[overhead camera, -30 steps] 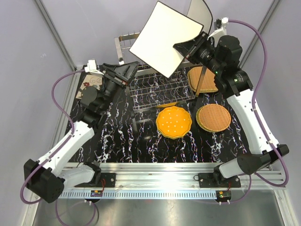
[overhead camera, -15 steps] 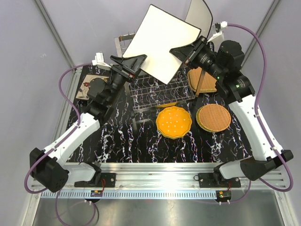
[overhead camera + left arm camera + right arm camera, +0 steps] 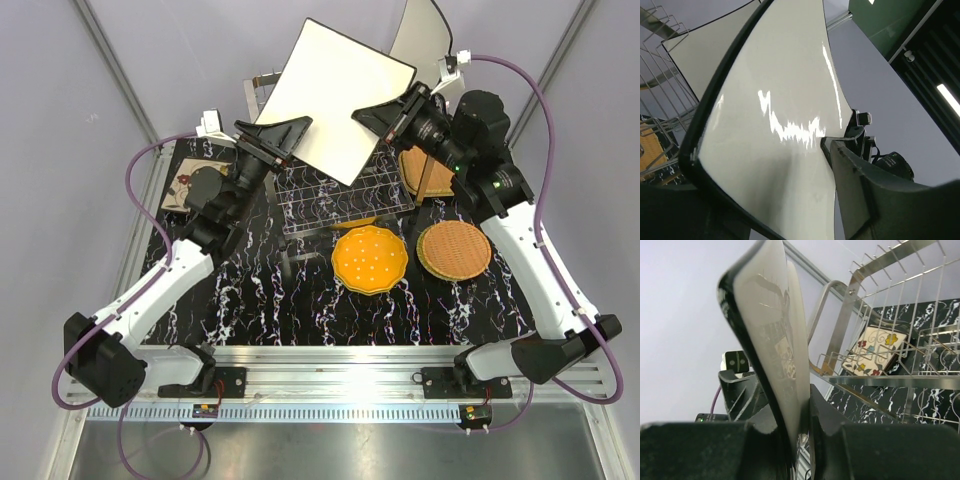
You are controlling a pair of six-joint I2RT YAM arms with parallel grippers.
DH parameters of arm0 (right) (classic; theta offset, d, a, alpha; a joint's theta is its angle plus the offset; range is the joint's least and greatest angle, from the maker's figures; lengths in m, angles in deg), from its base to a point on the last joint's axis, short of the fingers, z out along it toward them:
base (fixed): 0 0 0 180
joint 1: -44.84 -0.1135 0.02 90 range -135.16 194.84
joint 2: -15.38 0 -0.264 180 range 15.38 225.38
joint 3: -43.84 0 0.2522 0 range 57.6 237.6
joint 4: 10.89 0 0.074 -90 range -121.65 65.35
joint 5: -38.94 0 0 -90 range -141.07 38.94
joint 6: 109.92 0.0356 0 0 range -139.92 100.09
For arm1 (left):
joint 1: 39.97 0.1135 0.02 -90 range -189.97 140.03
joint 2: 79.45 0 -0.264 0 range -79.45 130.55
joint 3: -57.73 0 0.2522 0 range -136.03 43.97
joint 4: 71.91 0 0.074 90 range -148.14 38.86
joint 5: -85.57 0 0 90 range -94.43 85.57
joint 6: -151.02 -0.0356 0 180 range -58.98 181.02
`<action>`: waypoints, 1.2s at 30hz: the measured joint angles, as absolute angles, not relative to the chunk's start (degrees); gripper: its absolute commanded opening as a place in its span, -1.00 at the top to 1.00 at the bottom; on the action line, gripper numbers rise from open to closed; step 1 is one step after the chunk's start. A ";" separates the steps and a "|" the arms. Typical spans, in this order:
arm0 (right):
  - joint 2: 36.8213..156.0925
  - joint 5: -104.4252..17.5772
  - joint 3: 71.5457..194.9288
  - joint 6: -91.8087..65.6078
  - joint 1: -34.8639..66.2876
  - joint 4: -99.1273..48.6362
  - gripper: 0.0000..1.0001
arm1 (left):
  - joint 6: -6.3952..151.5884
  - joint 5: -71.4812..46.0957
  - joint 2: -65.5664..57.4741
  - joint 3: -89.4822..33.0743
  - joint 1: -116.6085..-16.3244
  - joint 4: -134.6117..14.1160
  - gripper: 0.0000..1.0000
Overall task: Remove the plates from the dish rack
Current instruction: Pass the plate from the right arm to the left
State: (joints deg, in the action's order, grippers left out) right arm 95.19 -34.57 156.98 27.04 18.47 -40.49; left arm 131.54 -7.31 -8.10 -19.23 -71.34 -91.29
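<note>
Square cream plate (image 3: 335,100), dark-rimmed, held tilted in the air above the far end of the dish rack (image 3: 345,190), clear of its wire prongs and with its plain underside towards the overhead camera.

Right pincer (image 3: 383,118): closed on the plate's right edge. The right wrist view shows the rim nipped between the two fingers.

Left pincer (image 3: 292,132): at the plate's lower left edge, jaws standing well apart with the plate passing between them. Whether either finger presses on the plate cannot be told.

A second square plate (image 3: 425,35) stands on edge behind the held one, at the rack's far right.

On the black marbled desk (image 3: 250,300):
- An orange scalloped plate (image 3: 370,258) lies just in front of the rack.
- A tan woven plate (image 3: 455,248) lies to the right of the orange one.
- Another woven plate (image 3: 430,170) lies further back, under the right arm.
- A flowered square plate (image 3: 190,185) lies flat to the left of the rack, partly hidden by the left arm.
</note>
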 measured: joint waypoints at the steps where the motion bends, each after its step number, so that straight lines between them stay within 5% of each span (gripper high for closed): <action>1: 95.19 -34.29 156.98 27.07 18.40 -40.05 1.00 | 131.52 -7.35 -8.10 -19.23 -71.36 -91.55 0.22; 4: 95.14 -33.55 156.93 27.66 18.05 -37.86 1.00 | 131.74 -7.26 -7.93 -19.04 -71.08 -92.38 0.91; 9: 94.57 -32.43 156.08 29.10 17.73 -33.60 0.99 | 136.32 -7.17 -8.14 -18.73 -70.95 -97.41 1.00; 14: 93.77 -31.84 155.29 28.25 17.27 -33.40 -0.07 | 135.98 -7.17 -9.74 -16.17 -70.58 -99.46 1.00; 16: 93.77 -31.86 155.12 26.85 16.94 -32.68 -0.28 | 135.58 -7.72 -10.74 -14.60 -70.01 -99.22 1.00; 17: 93.72 -31.89 155.05 26.19 16.89 -32.68 -0.54 | 136.02 -8.11 -11.09 -13.79 -69.55 -98.98 1.00; 22: 93.24 -31.86 154.27 22.04 16.85 -31.28 -0.99 | 136.00 -9.21 -12.52 -11.74 -67.34 -97.54 1.00; 36: 84.35 -23.38 146.59 0.66 16.85 -21.78 -0.99 | 136.78 -10.87 -20.91 -8.20 -53.55 -95.05 1.00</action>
State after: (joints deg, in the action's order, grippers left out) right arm 84.35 -23.38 146.59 0.66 16.85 -21.78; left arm 136.78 -10.87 -20.91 -8.20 -53.55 -95.05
